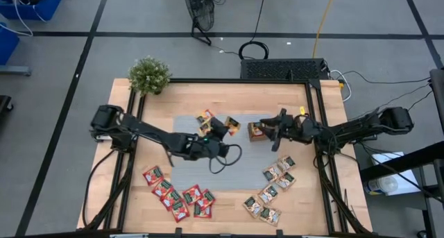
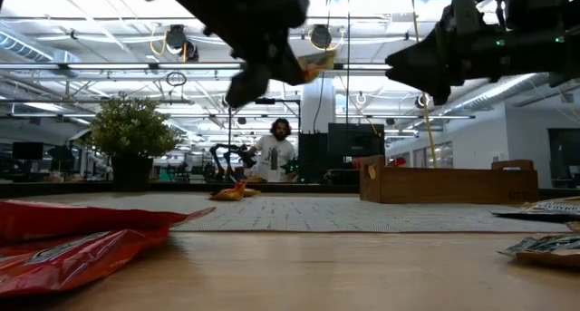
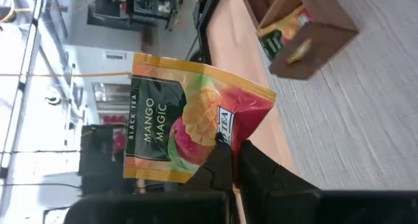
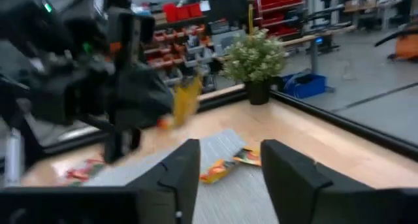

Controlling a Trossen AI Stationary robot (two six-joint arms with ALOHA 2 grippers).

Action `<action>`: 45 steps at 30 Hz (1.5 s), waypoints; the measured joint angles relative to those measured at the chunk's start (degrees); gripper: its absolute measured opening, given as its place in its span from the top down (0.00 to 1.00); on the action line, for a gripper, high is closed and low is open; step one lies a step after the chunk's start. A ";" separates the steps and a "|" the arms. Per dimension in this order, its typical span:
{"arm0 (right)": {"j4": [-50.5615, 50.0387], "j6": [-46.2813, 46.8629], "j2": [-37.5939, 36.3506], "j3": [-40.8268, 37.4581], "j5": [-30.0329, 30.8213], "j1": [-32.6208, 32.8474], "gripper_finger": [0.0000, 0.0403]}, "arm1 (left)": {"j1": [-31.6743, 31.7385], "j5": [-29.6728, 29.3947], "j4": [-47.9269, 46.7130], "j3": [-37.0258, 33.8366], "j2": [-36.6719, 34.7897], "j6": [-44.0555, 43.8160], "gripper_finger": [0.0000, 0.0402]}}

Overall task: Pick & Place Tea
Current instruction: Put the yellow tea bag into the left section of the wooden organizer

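The left gripper (image 1: 223,125) is seen at the centre of the high view, over the grey mat (image 1: 201,168); its fingers (image 3: 225,162) are clamped on the corner of an orange-yellow sachet (image 3: 189,119), which is held clear of the table. The right gripper (image 1: 267,130) is placed right of centre, beside the wooden tray (image 1: 257,131); its fingers (image 4: 179,168) are spread apart with nothing between them.

In the tray, one sachet (image 3: 282,38) is seen standing in a compartment; the remaining compartments cannot be made out.

Two orange-yellow sachets (image 1: 205,116) are noted on the mat's upper edge. Red sachets (image 1: 177,196) are clustered at lower left on the wooden table (image 1: 319,203). Pale sachets (image 1: 272,189) are scattered at lower right. A potted plant (image 1: 148,75) is seen at the table's upper left corner.
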 joint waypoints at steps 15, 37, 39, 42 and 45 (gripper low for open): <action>7.22 2.43 15.80 7.54 -5.87 -2.48 0.54 | 2.84 0.11 -0.68 7.20 6.25 4.17 0.98; 8.78 2.21 17.22 8.11 -10.92 -6.16 0.90 | 2.94 3.49 0.25 7.20 6.25 2.86 0.97; 8.84 0.37 17.22 8.35 -13.48 -6.15 0.97 | 2.94 4.88 0.28 7.20 6.25 2.29 0.98; 7.65 -0.81 17.22 9.21 -14.94 -6.08 0.99 | 2.94 5.36 0.24 7.20 6.25 1.24 0.98; 7.63 -2.42 17.22 9.25 -14.59 -6.00 1.00 | 2.92 5.71 0.26 7.20 6.25 -1.98 0.94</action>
